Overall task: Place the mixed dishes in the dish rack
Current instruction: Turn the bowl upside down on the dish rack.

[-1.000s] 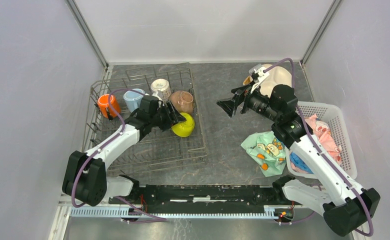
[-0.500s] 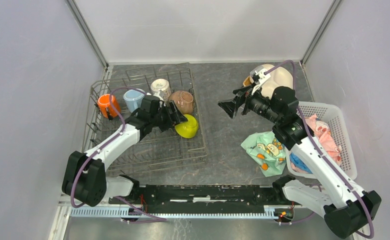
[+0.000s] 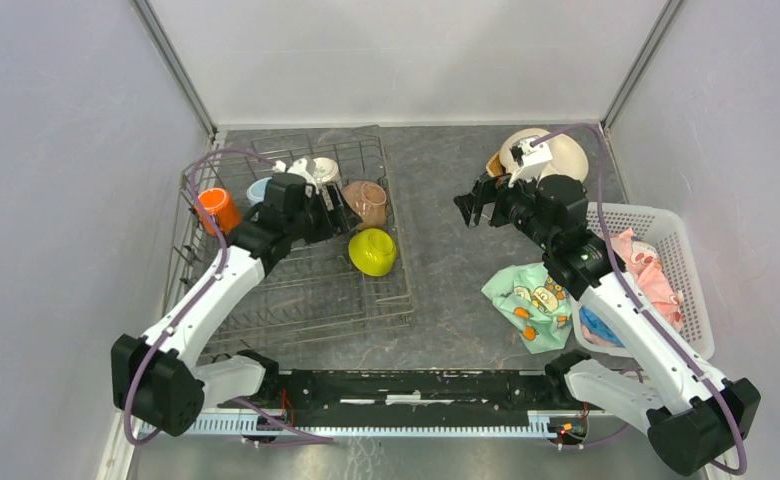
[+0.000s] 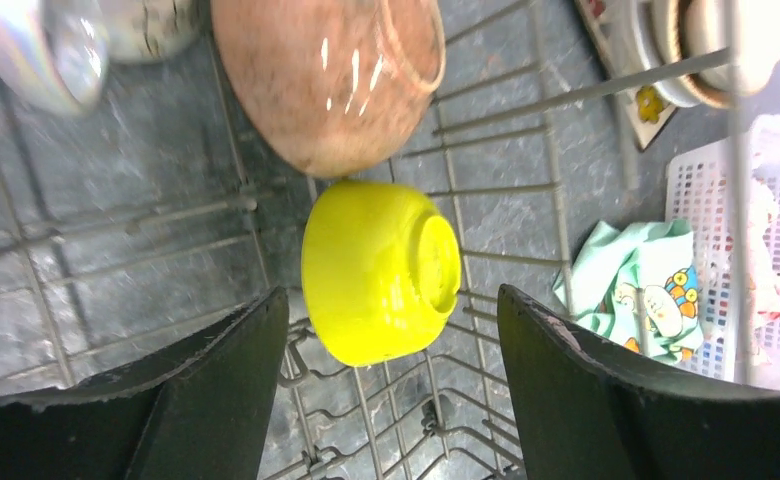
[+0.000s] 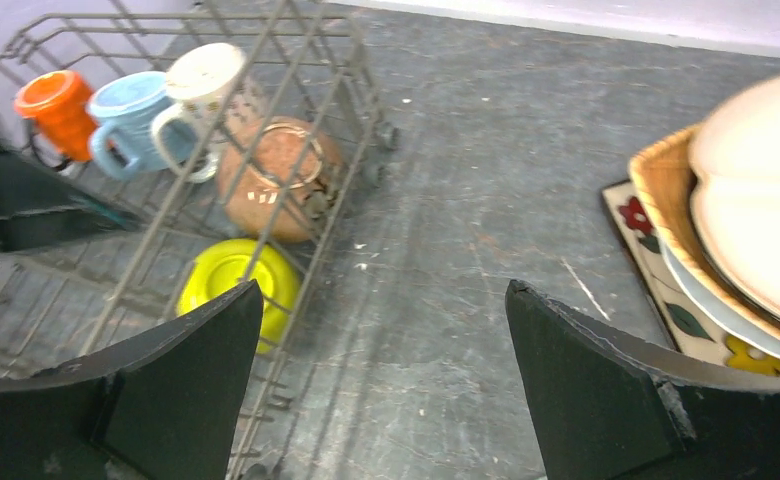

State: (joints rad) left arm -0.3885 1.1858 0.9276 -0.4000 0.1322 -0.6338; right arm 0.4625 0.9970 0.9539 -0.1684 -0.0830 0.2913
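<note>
The lime-green bowl (image 3: pixel 372 250) lies on its side in the grey wire dish rack (image 3: pixel 266 300), near its right edge. My left gripper (image 3: pixel 338 218) is open and empty just up-left of it; in the left wrist view the bowl (image 4: pixel 378 270) sits between and beyond the fingers (image 4: pixel 391 400). The tan bowl (image 3: pixel 366 200), orange mug (image 3: pixel 216 208), light-blue mug (image 3: pixel 259 190) and white patterned mug (image 3: pixel 318 170) stand along the rack's back. My right gripper (image 3: pixel 474 205) is open and empty over the bare table, left of the stacked plates (image 3: pixel 551 155).
A teal patterned cloth (image 3: pixel 526 300) lies on the table right of the rack. A white perforated basket (image 3: pixel 681 260) with pink cloth stands at the right. The plates (image 5: pixel 756 230) lie at the back right corner, stacked on a flowered mat.
My left gripper has let go of the lime-green bowl and drawn back up-left; the bowl stays in the rack. My right gripper has swung right, toward the plates.
</note>
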